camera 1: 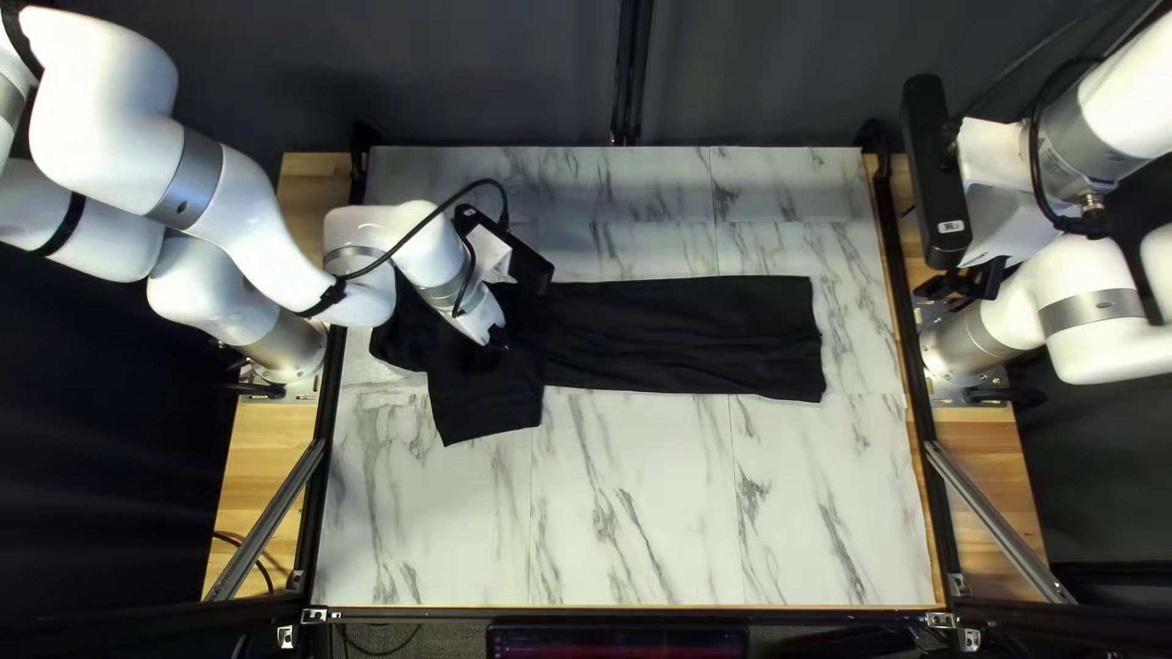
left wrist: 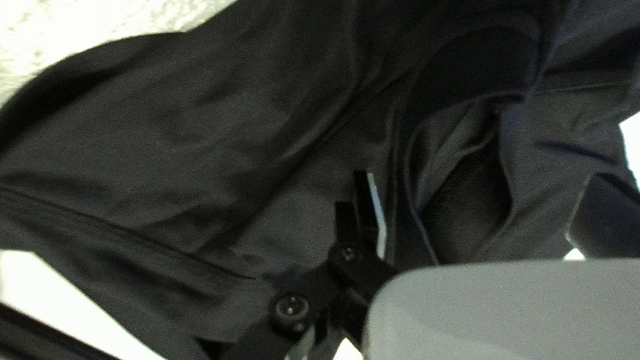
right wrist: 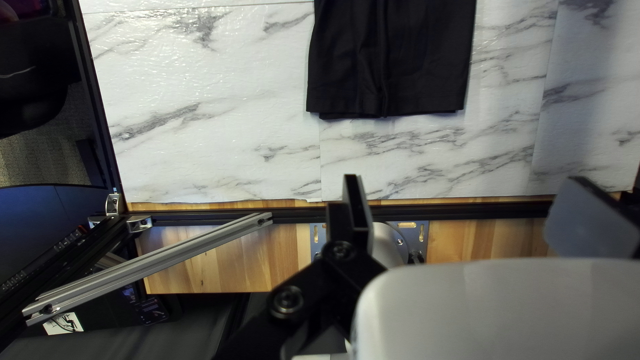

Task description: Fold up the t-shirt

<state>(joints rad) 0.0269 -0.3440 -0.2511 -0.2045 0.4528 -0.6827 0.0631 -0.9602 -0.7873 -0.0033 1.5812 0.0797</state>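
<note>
The black t-shirt (camera 1: pixel 684 336) lies as a long, narrow strip across the table, its straight end at the right and a sleeve (camera 1: pixel 486 403) sticking out toward the near edge. Over its bunched left part is my left gripper (camera 1: pixel 498 341). In the left wrist view that gripper (left wrist: pixel 481 200) is open, with a looped band and rumpled cloth (left wrist: pixel 467 193) ahead of and between its spread fingers. My right gripper (camera 1: pixel 968 283) is raised beyond the table's right edge. Seen from its wrist, this gripper (right wrist: pixel 467 193) stands open, holding nothing, with the shirt's straight end (right wrist: pixel 390 80) farther ahead.
Marble-patterned sheets (camera 1: pixel 635 513) cover the table. Dark rails (camera 1: pixel 918 403) run along its sides, with slanting metal struts (camera 1: pixel 995 519) at the near corners. My left arm (camera 1: pixel 226 201) reaches over the table's left side. A screen (camera 1: pixel 617 642) stands at the near edge.
</note>
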